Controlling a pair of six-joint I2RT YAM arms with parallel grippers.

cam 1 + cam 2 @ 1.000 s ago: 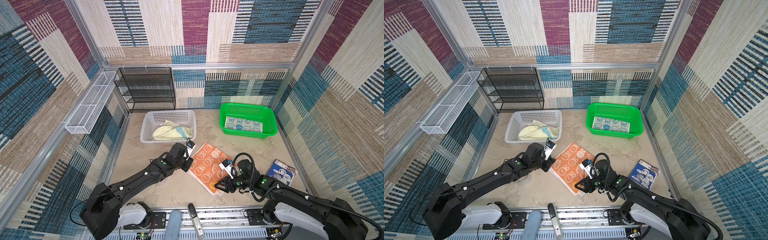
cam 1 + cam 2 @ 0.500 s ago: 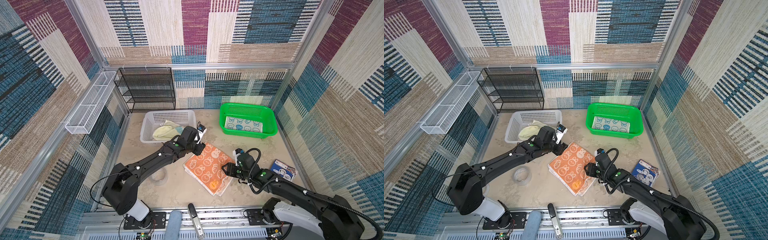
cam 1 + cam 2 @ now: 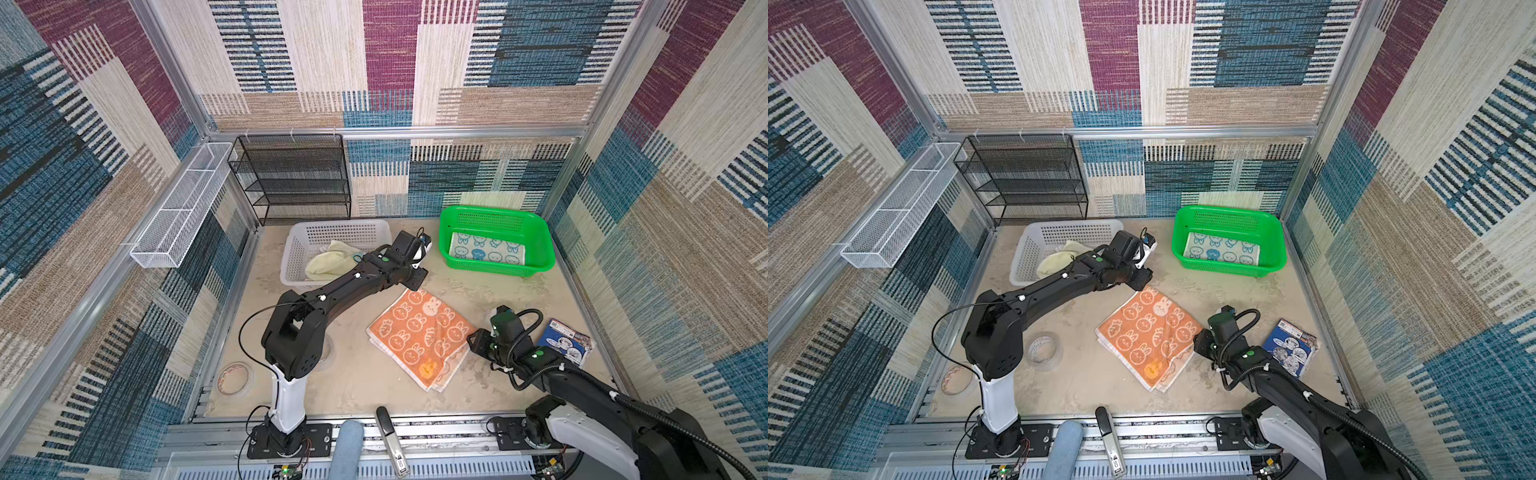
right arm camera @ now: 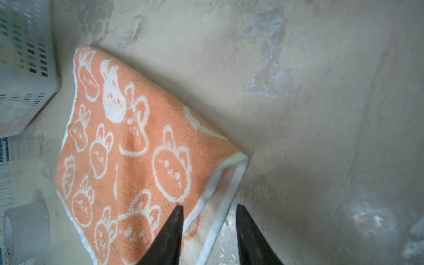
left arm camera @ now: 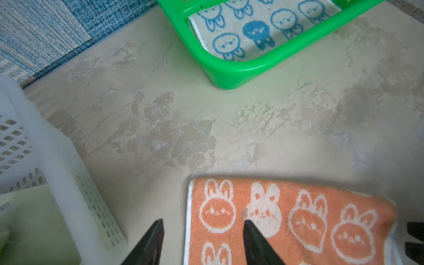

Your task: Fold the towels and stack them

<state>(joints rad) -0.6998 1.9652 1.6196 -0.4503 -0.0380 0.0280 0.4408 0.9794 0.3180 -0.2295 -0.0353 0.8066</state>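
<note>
The orange rabbit towel (image 3: pixel 419 332) is lying near the middle of the tabletop (image 3: pixel 490 299). It is doubled over once, with two white-edged layers showing at its 3 o'clock corner. A further fold and the move onto a stack are being judged as not yet done.

A blue-bunny towel (image 3: pixel 486 251) is lying folded flat in the green basket (image 3: pixel 498 272), at 1 o'clock from the orange one, so one towel is being counted as finished. A pale yellow towel (image 3: pixel 328 264) is lying crumpled in the white basket (image 3: pixel 332 228) at 11 o'clock and is not yet folded. No fourth towel is being made out.

The left arm is being stretched out above the tabletop from 7 o'clock. The left gripper (image 5: pixel 203 221) is being held above the towel's 12 o'clock corner, with its jaws apart and empty and the towel's white side edge lying below them.

The right arm is being reached in from 4 o'clock. The right gripper (image 4: pixel 210 206) is being held at the 3 o'clock corner, with its jaws parted around the loose double edge and nothing clamped.
</note>
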